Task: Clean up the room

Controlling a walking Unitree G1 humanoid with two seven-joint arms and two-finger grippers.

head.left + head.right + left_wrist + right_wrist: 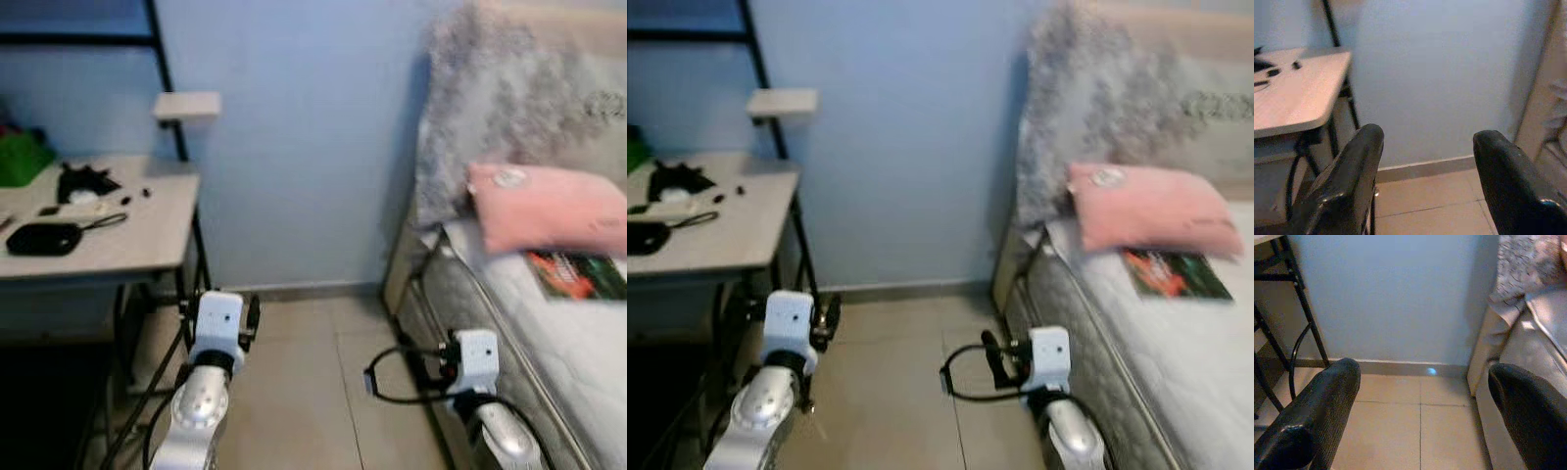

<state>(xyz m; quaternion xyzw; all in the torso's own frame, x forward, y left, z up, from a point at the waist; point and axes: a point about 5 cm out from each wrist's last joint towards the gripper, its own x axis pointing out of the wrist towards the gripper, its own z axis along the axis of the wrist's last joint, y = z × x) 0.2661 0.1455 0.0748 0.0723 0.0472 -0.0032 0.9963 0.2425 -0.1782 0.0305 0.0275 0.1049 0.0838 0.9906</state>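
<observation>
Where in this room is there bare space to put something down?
The near right part of the desk is bare; its left end is crowded with a black pouch, small items and something green. The tiled floor between desk and bed lies open. On the bed, the mattress in front of the pink pillow and magazine is free.

Silver arms, white wrist blocks, black cables

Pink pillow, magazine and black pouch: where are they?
pink pillow (549,208), left eye view, middle of its top face.
magazine (578,275), left eye view, centre of its cover.
black pouch (43,238), left eye view, its middle.
</observation>
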